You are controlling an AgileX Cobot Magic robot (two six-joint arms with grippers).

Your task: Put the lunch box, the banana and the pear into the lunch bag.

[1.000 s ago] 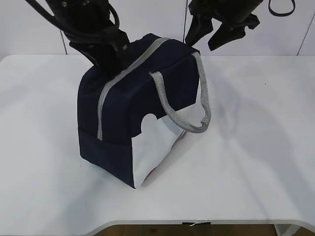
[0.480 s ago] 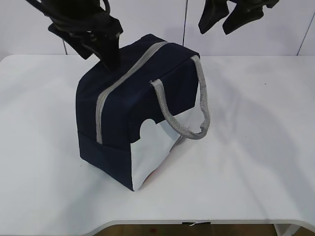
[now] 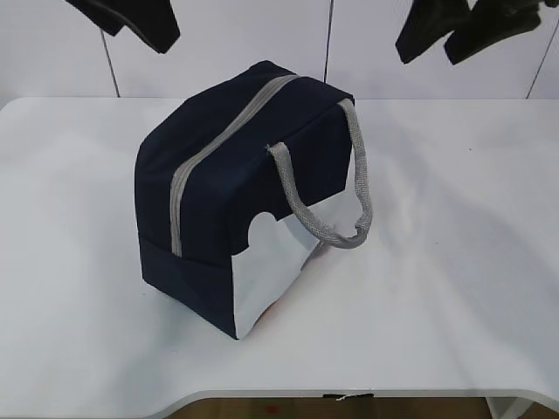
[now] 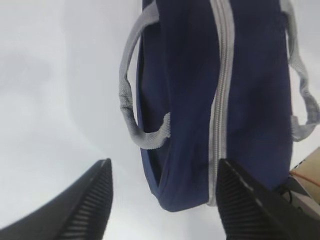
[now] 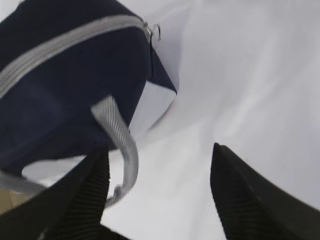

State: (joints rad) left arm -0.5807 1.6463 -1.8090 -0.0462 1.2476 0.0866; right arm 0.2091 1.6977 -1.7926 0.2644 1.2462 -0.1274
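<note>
The navy lunch bag [image 3: 236,188] stands in the middle of the white table, its grey zipper [image 3: 218,140] closed along the top and a grey handle [image 3: 327,205] hanging on its right side. It also shows in the left wrist view [image 4: 200,100] and the right wrist view [image 5: 60,85], where the zipper's ring pull [image 5: 155,31] lies at the bag's end. My left gripper [image 4: 162,187] is open and empty, high above the bag's left end. My right gripper [image 5: 160,175] is open and empty, high at the right. The lunch box, banana and pear are out of view.
The white table [image 3: 454,262] surrounds the bag, with its front edge [image 3: 349,397] near the bottom of the exterior view. A white wall with dark seams [image 3: 329,35] stands behind.
Both arms have risen up and away from the bag, the left one leaving the bag's top, the right one drifting right. The bag has settled slightly and stands still.
</note>
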